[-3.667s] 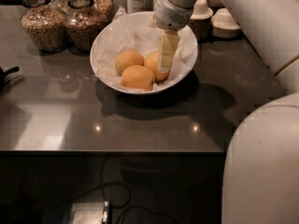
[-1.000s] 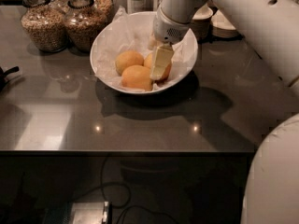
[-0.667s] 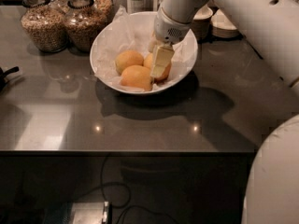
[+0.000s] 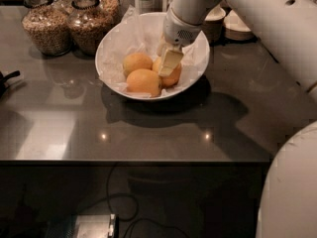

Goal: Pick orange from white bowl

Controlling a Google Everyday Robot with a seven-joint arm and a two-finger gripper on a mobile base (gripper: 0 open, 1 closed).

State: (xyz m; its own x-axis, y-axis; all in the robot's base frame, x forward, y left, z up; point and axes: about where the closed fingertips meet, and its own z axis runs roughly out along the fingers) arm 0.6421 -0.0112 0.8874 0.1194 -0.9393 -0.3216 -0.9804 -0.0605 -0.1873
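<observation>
The white bowl (image 4: 111,43), lined with crumpled white paper, stands at the back middle of the dark table. Three oranges lie in it: one at the back left (image 4: 137,62), one at the front (image 4: 144,82), and one at the right (image 4: 173,77). My gripper (image 4: 167,66) reaches down into the bowl from the upper right. It sits right at the right orange and hides that orange's upper part. The other two oranges lie free, just left of it.
Two glass jars of grain (image 4: 47,26) (image 4: 91,21) stand behind the bowl on the left. Small stacked cream bowls (image 4: 237,26) stand behind it on the right. A black object (image 4: 6,81) pokes in at the left edge. My white body (image 4: 292,192) fills the lower right.
The gripper has stayed at the right orange in the bowl and sits slightly lower than a second ago. The oranges have not visibly shifted.
</observation>
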